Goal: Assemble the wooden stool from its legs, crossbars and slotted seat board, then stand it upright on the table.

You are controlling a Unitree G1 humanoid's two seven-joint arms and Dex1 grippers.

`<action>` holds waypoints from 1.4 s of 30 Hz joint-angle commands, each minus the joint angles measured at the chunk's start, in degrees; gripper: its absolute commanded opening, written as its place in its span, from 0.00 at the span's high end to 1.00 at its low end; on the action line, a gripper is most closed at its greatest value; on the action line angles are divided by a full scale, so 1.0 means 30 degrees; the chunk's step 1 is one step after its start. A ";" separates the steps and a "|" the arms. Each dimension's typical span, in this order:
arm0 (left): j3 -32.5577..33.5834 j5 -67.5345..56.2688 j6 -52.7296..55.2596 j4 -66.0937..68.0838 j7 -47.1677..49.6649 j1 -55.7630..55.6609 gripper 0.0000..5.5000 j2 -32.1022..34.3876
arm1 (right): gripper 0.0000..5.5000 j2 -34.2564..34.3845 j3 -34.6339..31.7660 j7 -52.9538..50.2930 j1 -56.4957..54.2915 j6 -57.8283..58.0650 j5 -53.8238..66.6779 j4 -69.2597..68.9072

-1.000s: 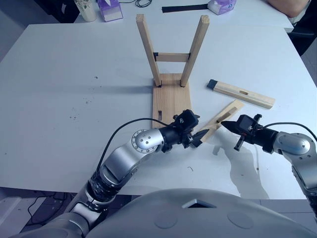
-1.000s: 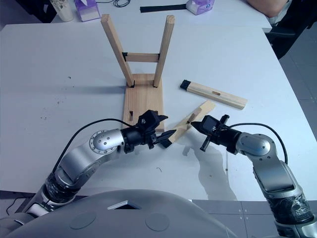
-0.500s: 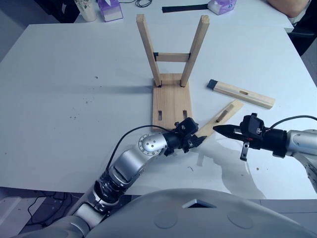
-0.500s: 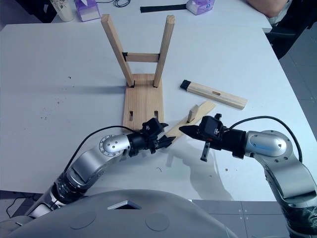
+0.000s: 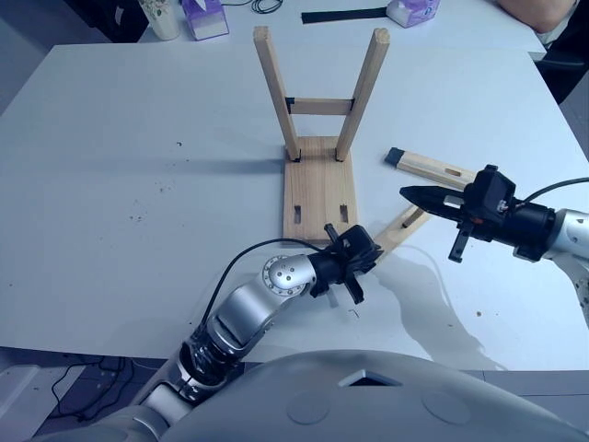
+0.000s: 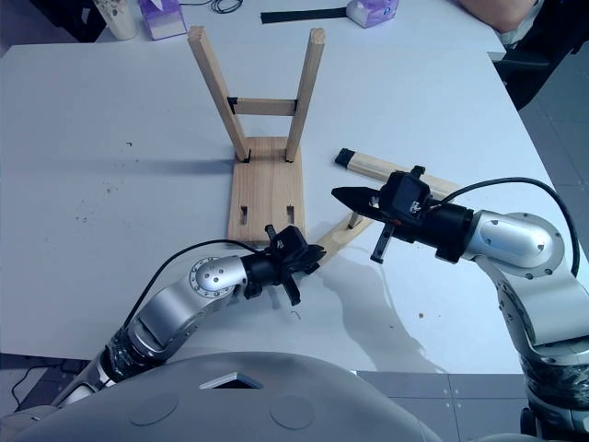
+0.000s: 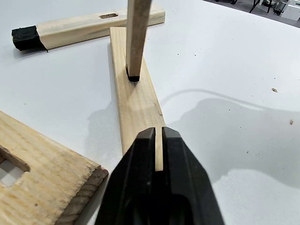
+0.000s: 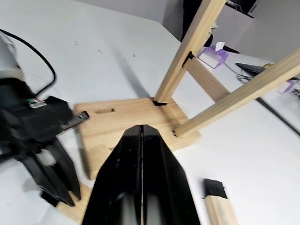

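The slotted seat board [image 5: 317, 189] lies flat mid-table with two legs [image 5: 276, 92] [image 5: 363, 92] standing in its far end, joined by a crossbar [image 5: 320, 106]. To its right lies a third leg [image 5: 394, 238] with a short crossbar [image 7: 137, 33] stuck upright in it. Beyond that lies a loose leg with a black cap [image 5: 451, 172]. My left gripper [image 5: 370, 255] is shut, its tips on the third leg's near end [image 7: 133, 103]. My right gripper [image 5: 411, 192] is shut and hovers above the table, between the seat board [image 8: 126, 117] and the capped leg, holding nothing.
The white table [image 5: 138, 166] has wide free room on the left. At the back edge stand a cup [image 5: 159, 17], two purple tissue boxes [image 5: 204, 17] [image 5: 411, 9] and a black strip [image 5: 342, 15]. Black cables trail from both wrists.
My right gripper has lifted off the third leg and moved a little farther out over the table. My left gripper has sunk a little and closed at that leg's near end.
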 commanded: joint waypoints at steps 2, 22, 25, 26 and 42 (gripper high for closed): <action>-0.0305 0.0292 0.0494 -0.0186 -0.0150 -0.0136 1.00 -0.0018 | 1.00 0.0110 0.1224 -0.0302 0.0249 -0.2341 -0.2692 0.0853; -0.0378 0.0529 0.0816 -0.0507 -0.0727 -0.0117 1.00 0.0277 | 1.00 0.1110 0.0845 -0.0531 0.0326 -0.3214 -0.2682 0.2477; -0.0374 0.0535 0.0873 -0.0564 -0.0814 -0.0156 1.00 0.0304 | 1.00 0.1145 0.0856 -0.0501 0.0599 -0.3553 -0.2876 0.3029; -0.0371 0.0527 0.0891 -0.0582 -0.0865 -0.0189 1.00 0.0325 | 1.00 0.1177 0.0857 -0.0519 0.0718 -0.3628 -0.2930 0.3127; 0.0596 0.0469 0.1566 -0.1806 -0.0728 -0.2428 1.00 -0.0564 | 1.00 0.2544 -0.1279 -0.2909 -0.1700 0.1839 0.4289 0.0199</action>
